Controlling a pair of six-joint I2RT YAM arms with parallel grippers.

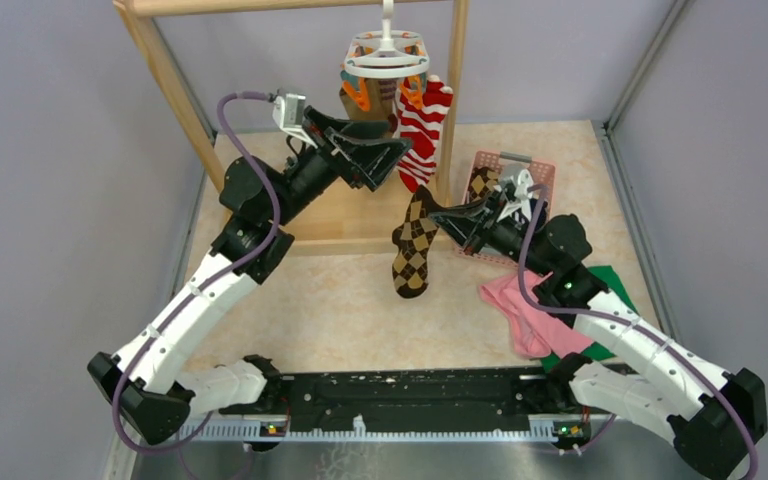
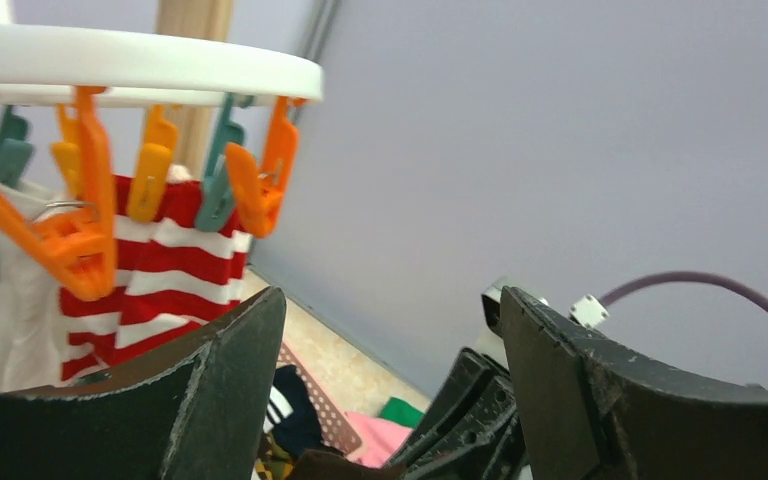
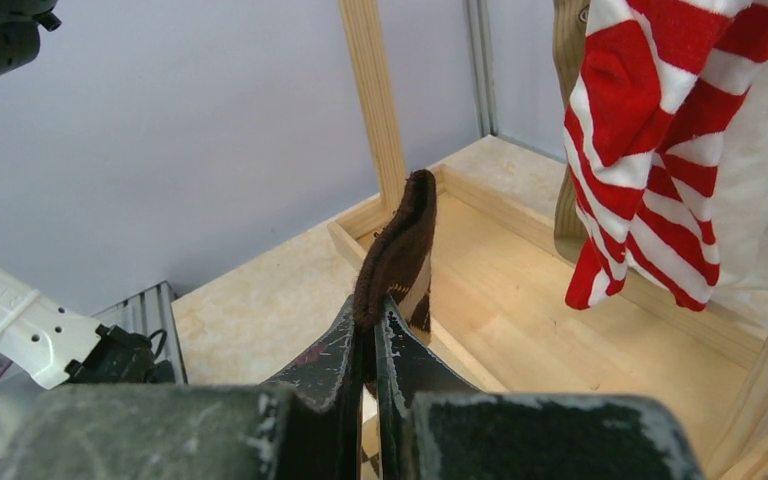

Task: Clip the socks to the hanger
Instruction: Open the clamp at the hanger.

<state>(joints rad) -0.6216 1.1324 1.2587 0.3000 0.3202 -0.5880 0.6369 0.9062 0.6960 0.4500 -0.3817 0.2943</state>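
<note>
The hanger [image 1: 387, 55] is hanging from the top bar of the wooden rack [image 1: 175, 95], at the far end of the surface [image 1: 310, 300]. A striped sock [image 1: 422, 135] is dangling from the hanger's right side. The left gripper [image 1: 388, 150] is hovering just below the hanger, to its left. Nearer than the hanger and lower, the argyle sock [image 1: 412, 250] is hanging pinched in the right gripper [image 1: 438, 212] jaws. A basket [image 1: 540, 170] is sitting to the hanger's right, with a cloth [image 1: 520, 305] lying nearer.

Glossy plastic hanger [image 2: 160, 60], fuzzy argyle sock [image 1: 412, 250]
</note>
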